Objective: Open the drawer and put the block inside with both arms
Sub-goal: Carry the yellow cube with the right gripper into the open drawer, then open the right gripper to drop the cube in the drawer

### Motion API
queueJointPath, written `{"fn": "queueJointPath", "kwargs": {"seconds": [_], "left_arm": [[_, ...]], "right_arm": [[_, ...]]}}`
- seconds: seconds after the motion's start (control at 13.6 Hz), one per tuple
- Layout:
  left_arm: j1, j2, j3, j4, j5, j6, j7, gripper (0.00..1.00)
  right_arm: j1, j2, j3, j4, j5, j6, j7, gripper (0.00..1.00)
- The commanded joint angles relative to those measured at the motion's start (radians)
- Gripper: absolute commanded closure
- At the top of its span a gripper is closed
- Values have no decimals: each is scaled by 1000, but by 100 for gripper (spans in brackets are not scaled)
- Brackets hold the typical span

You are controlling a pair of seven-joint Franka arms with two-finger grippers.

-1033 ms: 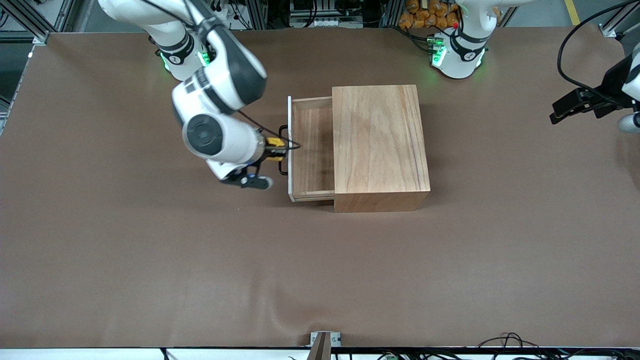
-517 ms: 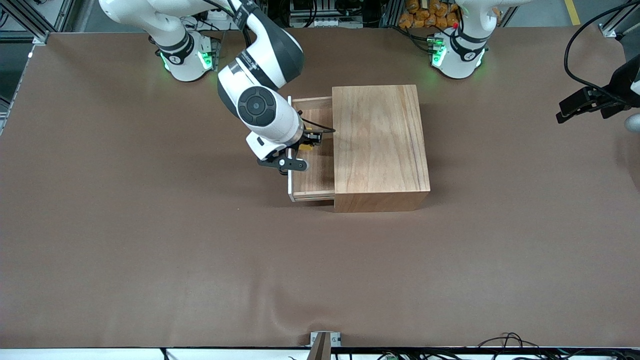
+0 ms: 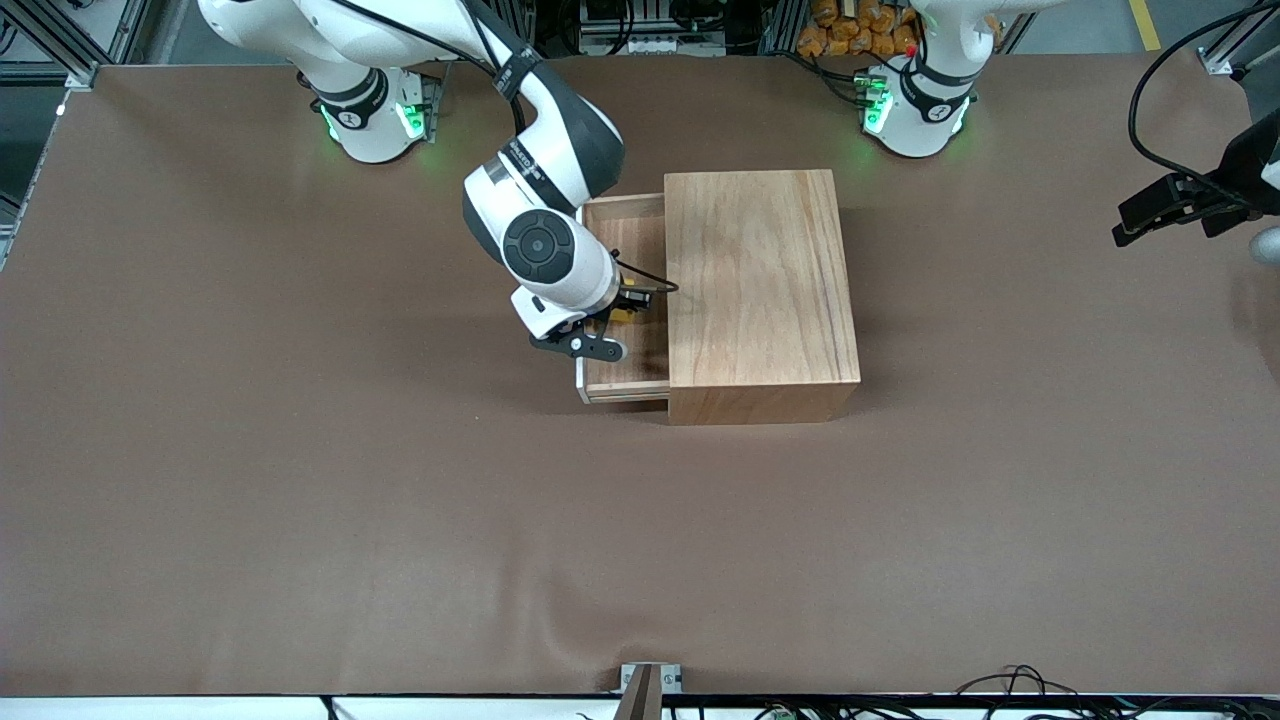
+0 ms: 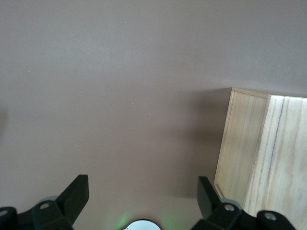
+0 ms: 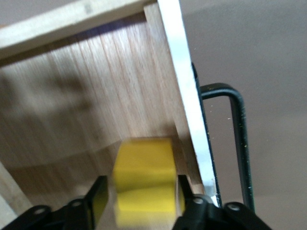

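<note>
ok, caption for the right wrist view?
Right gripper with yellow block between its fingers, inside the open drawer.

Wooden box point(image 3: 760, 290) on brown table point(image 3: 300, 480)

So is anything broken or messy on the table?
No, nothing stands out. The drawer is pulled out of the wooden box, and the right gripper has the yellow block between its fingers over it. The left gripper waits, open.

We saw the drawer point(image 3: 628, 375) pulled out, its tray open from above, but the right gripper point(image 3: 622, 305) with the block point(image 5: 144, 179) filled its middle. At three o'clock the wooden box point(image 3: 760, 290) blocked passage.
</note>
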Motion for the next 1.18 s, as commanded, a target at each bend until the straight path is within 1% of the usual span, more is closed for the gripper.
{"fn": "queueJointPath", "kwargs": {"seconds": [0.0, 0.15, 0.3, 0.44, 0.59, 0.74, 0.89, 0.96, 1.11], "left_arm": [[12, -21, -4, -13, -23, -3, 23, 0], [12, -21, -4, -12, -23, -3, 23, 0], [12, -23, -7, -10, -21, -3, 23, 0], [12, -26, -7, -10, -23, -3, 23, 0], [12, -30, -8, -10, -23, -3, 23, 0], [12, -32, -10, -12, -23, -3, 21, 0], [12, -41, -11, -13, -23, -3, 21, 0], [12, -44, -13, -13, -23, -3, 21, 0], [11, -55, -14, -27, -24, -3, 21, 0]], "right_arm": [[-1, -25, -7, 16, 6, -22, 45, 0], [-2, -51, -9, 43, 14, -51, 62, 0], [-40, -56, -10, 139, 5, -150, 67, 0], [-108, -56, -27, 225, 2, -203, 52, 0], [-215, -56, -27, 290, 3, -270, 46, 0], [-340, -57, -20, 301, 6, -309, -46, 0], [-413, -82, -33, 301, -10, -358, -170, 0], [-456, -86, -41, 304, -32, -364, -210, 0], [-539, -100, -39, 318, -101, -434, -337, 0]]}}
